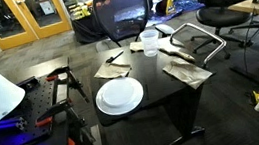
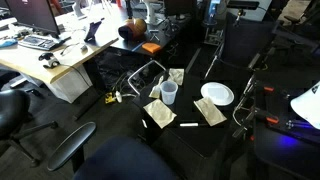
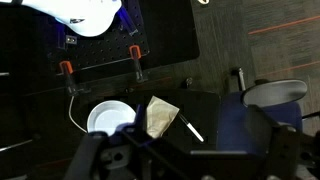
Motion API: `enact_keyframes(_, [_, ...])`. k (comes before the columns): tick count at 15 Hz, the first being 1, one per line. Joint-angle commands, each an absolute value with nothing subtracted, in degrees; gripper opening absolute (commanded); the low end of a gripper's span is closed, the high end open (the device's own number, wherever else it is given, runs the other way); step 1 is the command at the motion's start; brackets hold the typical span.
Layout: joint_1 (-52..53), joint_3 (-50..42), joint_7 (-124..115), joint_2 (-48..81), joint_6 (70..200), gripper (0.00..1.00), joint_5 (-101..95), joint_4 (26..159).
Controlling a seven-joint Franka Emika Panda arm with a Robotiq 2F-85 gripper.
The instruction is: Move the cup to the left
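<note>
The cup (image 1: 150,42) stands upright on the black bench (image 1: 157,91), its long axis vertical and its open mouth up. It is clear, whitish plastic, taller than wide, narrowing slightly toward the base. It sits near the bench's far edge in an exterior view, well apart from the white plate (image 1: 119,95). Crumpled napkins surround it: one just beside it (image 2: 176,76), another near (image 2: 160,115), and a third by the plate (image 2: 210,110). A white marker (image 2: 188,125) lies further off. The pincer (image 3: 180,160) shows only as dark shapes low in the wrist view. They are spread wide.
</note>
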State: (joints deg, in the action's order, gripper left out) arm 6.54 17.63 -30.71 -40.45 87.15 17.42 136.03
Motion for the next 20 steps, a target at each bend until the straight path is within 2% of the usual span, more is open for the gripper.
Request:
enact_keyframes(1, [5.9,18.0,-30.4,-40.5,86.9,1.00,17.6,135.9])
enact_keyframes(12, [5.6,18.1,-30.6,-39.9,87.5,1.00,17.6,135.9])
enact_keyframes(20, [4.1,18.7,-30.6,-32.5,102.4,1.00,15.9,138.8])
